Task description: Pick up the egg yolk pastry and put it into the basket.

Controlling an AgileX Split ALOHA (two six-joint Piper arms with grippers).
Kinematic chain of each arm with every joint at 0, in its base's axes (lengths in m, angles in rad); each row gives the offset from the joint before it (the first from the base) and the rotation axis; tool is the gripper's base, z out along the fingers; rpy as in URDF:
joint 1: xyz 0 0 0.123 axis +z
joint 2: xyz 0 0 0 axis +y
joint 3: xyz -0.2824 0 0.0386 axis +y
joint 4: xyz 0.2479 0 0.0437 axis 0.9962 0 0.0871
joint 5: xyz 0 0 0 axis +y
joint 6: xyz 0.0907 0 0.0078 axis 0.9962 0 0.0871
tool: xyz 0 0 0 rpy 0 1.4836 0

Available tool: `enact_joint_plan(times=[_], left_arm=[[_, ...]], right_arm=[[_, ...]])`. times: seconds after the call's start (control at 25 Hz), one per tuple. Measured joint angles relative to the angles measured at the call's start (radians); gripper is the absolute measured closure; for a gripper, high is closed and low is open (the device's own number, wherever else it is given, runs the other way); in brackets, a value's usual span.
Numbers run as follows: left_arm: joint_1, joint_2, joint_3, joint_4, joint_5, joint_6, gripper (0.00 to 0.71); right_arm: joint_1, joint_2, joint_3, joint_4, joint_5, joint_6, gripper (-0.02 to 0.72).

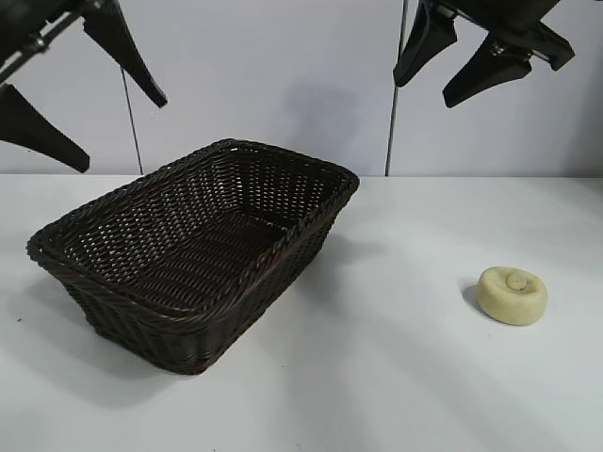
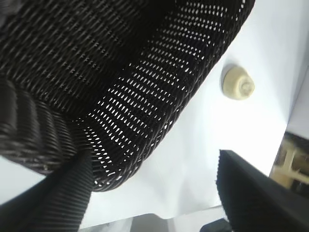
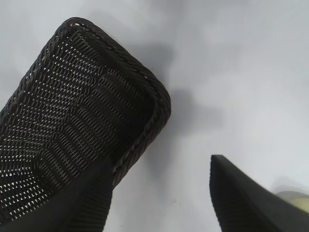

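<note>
The egg yolk pastry, pale cream-yellow with a small knob on top, lies on the white table at the right; it also shows in the left wrist view, and its edge shows behind a finger in the right wrist view. The dark brown wicker basket stands at centre left, empty; it also shows in the left wrist view and the right wrist view. My right gripper is open and empty, high above the table, well behind the pastry. My left gripper is open and empty, high above the basket's left end.
The white table spreads between the basket and the pastry. A grey wall with thin vertical seams stands behind. The table's edge and some pale equipment show in the left wrist view.
</note>
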Motion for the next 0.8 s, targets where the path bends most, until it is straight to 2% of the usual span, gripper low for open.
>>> enact_joint_plan(times=[0.16, 0.4, 0.6, 0.8], left_arm=[[-0.029, -0.052, 0.000, 0.165, 0.001, -0.194, 0.186], [-0.134, -0.068, 0.072, 0.339, -0.029, -0.456, 0.186], [-0.142, -0.068, 0.172, 0.393, -0.109, -0.604, 0.186], [-0.142, -0.068, 0.247, 0.405, -0.195, -0.647, 0.186]], right_arm=[[0.000, 0.000, 0.000, 0.000, 0.000, 0.000, 0.269], [0.000, 0.000, 0.000, 0.000, 0.000, 0.000, 0.269], [0.000, 0.000, 0.000, 0.000, 0.000, 0.000, 0.269], [0.000, 0.000, 0.000, 0.000, 0.000, 0.000, 0.269]])
